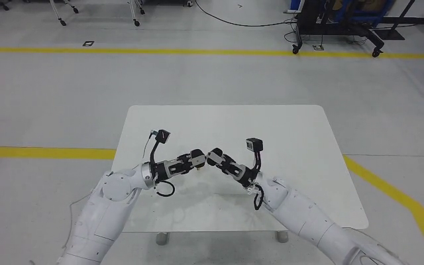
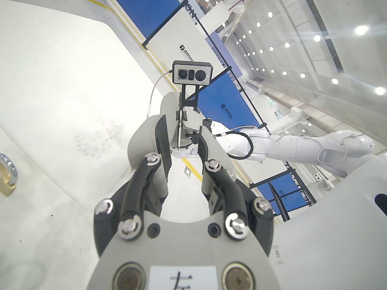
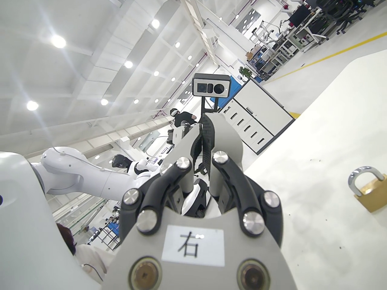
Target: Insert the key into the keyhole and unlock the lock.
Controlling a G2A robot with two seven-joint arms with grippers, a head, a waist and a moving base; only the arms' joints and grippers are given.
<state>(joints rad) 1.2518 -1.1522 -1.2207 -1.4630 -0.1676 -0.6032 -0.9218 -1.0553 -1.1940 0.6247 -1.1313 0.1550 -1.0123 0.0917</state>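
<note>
Both arms were held over the middle of the white table (image 1: pixel 298 132), tips almost meeting.

- Left gripper (image 2: pixel 183 128): fingers spread, a clear gap between the ribbed pads, nothing in them.
- Right gripper (image 3: pixel 203 135): fingers pressed together. Could not tell whether the key was pinched between them; anything there was too thin to make out.
- Lock (image 3: pixel 368 193): a brass padlock standing upright on the table, near the two grippers and touching neither. The chromed shackle (image 3: pixel 362 173) looked seated, so it was probably not yet unlocked.

Handling, as judged:
- The lock should be solid metal, stiff and heavy for its bulk, and not fragile.
- Its faces look smooth and the tabletop slick, so it will likely skate away under any push from the key unless it is held.
- The best hold looks to be across the two broad flat faces of the brass body, with the pads square on.
- That hold should stay clear of the round shackle, which would roll in the pads, and clear of the end that carries the keyhole.
- The key should be light, thin and rigid. It is best gripped by its flat head so the blade stays in line and can be turned.
</note>
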